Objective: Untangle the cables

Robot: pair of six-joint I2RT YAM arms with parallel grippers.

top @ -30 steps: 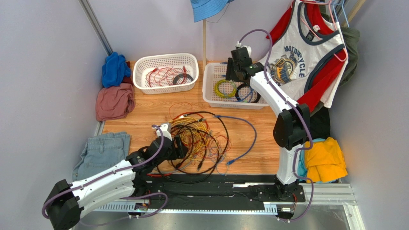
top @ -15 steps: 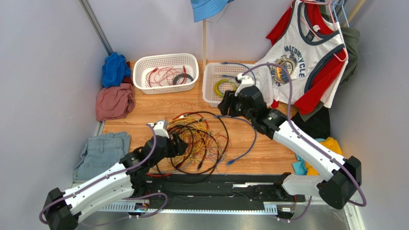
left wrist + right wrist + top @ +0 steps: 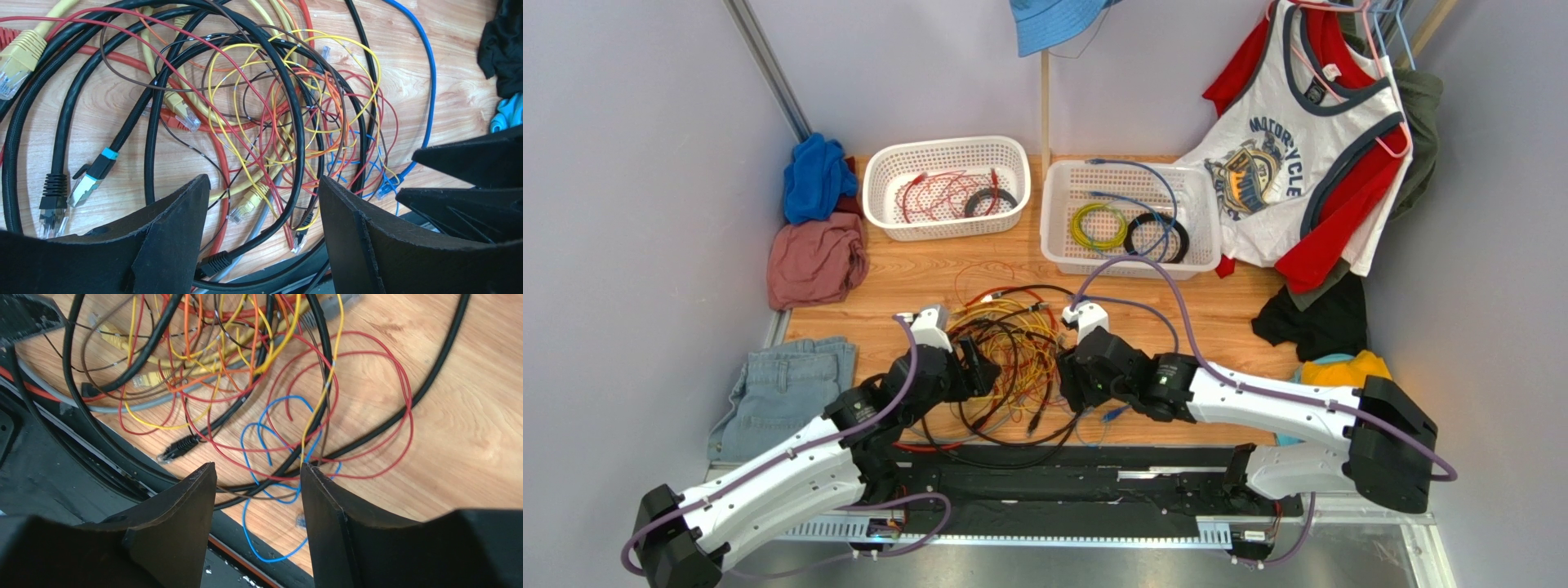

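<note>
- Since a second ago the right gripper (image 3: 1078,371) has left its place over the white basket (image 3: 1100,267) and come down, nearer the arm bases than the basket, to the right edge of the cables (image 3: 1014,325).
- Left gripper (image 3: 983,368) has barely shifted; it sits at the left edge of the same heap, further from the basket than the right one.
- Cables lie on the wooden floor in front of the basket, apart from it: thick black loops with red, orange, yellow and thin blue strands looped through them.
- Left wrist view: the left gripper (image 3: 264,184) has its jaws spread, with nothing pinched; black cords and yellow plug ends (image 3: 181,113) lie beyond the fingers.
- Right wrist view: the right gripper (image 3: 258,471) also stands parted and grips nothing; thin red (image 3: 393,398) and blue (image 3: 261,438) wire loops lie on the floor beyond the gap.
- Inside the basket rest a yellow-green coil (image 3: 1097,226) and a black coil (image 3: 1156,237), side by side.
</note>
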